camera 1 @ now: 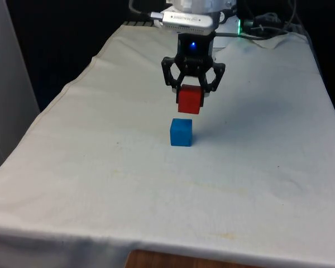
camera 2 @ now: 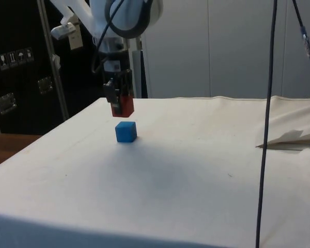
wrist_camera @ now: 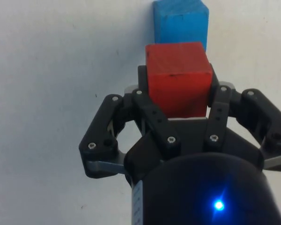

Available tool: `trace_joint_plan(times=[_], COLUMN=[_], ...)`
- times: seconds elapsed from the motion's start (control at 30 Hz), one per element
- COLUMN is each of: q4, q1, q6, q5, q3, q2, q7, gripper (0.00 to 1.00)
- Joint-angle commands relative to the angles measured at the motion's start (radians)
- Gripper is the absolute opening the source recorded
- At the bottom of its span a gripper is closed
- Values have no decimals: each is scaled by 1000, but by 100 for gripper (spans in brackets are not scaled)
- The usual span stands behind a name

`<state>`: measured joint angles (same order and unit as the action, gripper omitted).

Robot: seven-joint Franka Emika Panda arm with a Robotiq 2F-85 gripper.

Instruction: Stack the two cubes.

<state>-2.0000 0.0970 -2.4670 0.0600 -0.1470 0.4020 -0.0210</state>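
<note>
A blue cube (camera 1: 181, 132) rests on the white cloth near the table's middle, also seen as the blue cube (camera 2: 126, 131) from the side. My gripper (camera 1: 191, 94) is shut on a red cube (camera 1: 190, 100) and holds it in the air. The red cube (camera 2: 123, 105) hangs a little above the blue one and slightly behind it, toward the robot, not touching it. In the wrist view the red cube (wrist_camera: 178, 77) sits between the black fingers (wrist_camera: 147, 110), with the blue cube (wrist_camera: 181, 23) just past it on the cloth.
A black cable (camera 2: 268, 124) hangs down at the side view's right. Rumpled cloth (camera 2: 292, 137) lies near it. The white cloth (camera 1: 100, 167) spreads flat around the cubes, with the table's front edge (camera 1: 156, 245) near the camera.
</note>
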Motion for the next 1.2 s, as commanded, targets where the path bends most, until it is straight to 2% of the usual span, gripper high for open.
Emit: trace_joint_plan(times=[0.0, 0.03, 0.17, 0.3, 0.33, 0.37, 0.6, 0.63, 0.67, 0.7, 0.77, 0.83, 0.87, 0.9, 0.93, 0.97, 1.03, 1.17], q4=[2, 6, 13, 20, 15, 22, 48, 46, 55, 57, 60, 63, 64, 59, 59, 65, 65, 66], q1=[-1, -10, -19, -23, -12, -24, -33, -22, -34, -34, -35, -35, -36, -27, -28, -37, -37, -38], q6=[-3, -11, -25, -38, -36, -41, -47, -46, -45, -45, -44, -43, -43, -46, -46, -43, -42, -42], q5=[-5, -26, -65, -102, -87, -111, -178, -165, -190, -195, -202, -208, -209, -195, -196, -210, -211, -212], q3=[0, 7, 7, 4, -7, 5, 2, -10, 1, 0, -1, -1, -1, -11, -11, -1, -1, 0], q2=[4, 11, 35, 54, 49, 59, 97, 97, 104, 106, 110, 112, 113, 111, 111, 114, 115, 116], q7=[1, 12, 30, 48, 38, 52, 83, 73, 89, 92, 95, 98, 99, 88, 88, 99, 99, 99], gripper=[0, 0, 0, 0, 0, 0, 0, 0, 0, 2, 15, 34, 54, 64, 79, 79, 97, 100])
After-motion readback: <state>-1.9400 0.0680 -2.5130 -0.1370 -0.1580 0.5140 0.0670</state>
